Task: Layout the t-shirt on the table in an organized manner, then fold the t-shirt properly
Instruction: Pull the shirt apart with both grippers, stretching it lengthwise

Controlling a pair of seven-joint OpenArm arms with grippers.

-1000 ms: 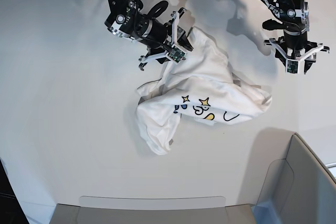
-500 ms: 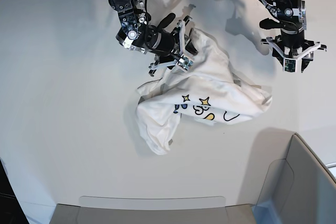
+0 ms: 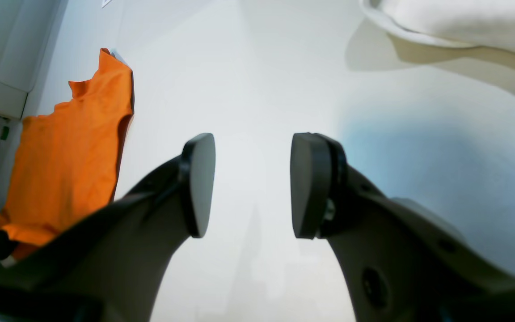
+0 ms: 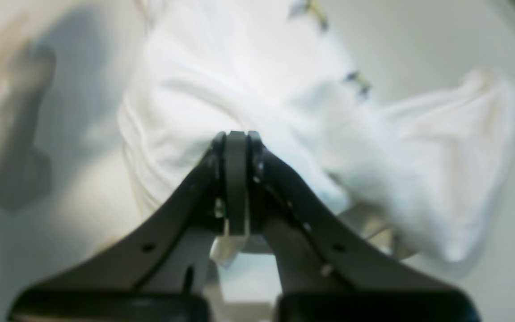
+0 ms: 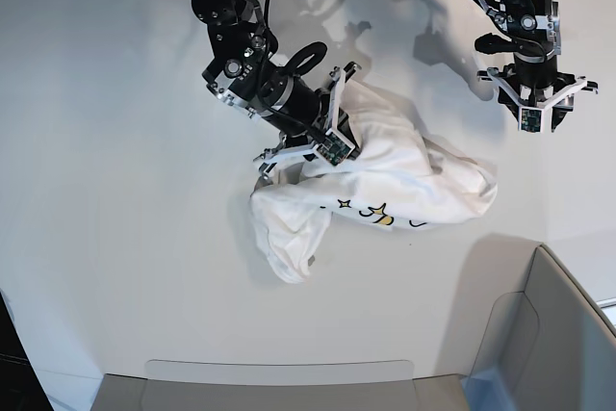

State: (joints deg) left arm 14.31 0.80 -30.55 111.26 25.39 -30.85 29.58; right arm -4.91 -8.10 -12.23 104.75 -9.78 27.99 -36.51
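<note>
The white t-shirt (image 5: pixel 414 175) lies crumpled on the table (image 5: pixel 125 141), with a few yellow and blue print marks showing along its front fold. My right gripper (image 5: pixel 341 134) is at the shirt's back-left part. In the right wrist view the right gripper (image 4: pixel 236 147) is shut on a fold of the t-shirt (image 4: pixel 186 85), which bunches around its tips. My left gripper (image 5: pixel 538 122) hangs open above bare table to the right of the shirt. In the left wrist view the left gripper (image 3: pixel 248 183) has nothing between its pads, and an edge of the t-shirt (image 3: pixel 463 18) shows top right.
A grey bin-like corner piece (image 5: pixel 549 334) stands at the front right, and a flat grey panel (image 5: pixel 279 382) runs along the front edge. An orange cloth (image 3: pixel 69 147) lies at the table's side in the left wrist view.
My right gripper has closed on the shirt's back-left fold and moved forward, bunching the cloth and covering part of the print. The left arm has hardly moved.
</note>
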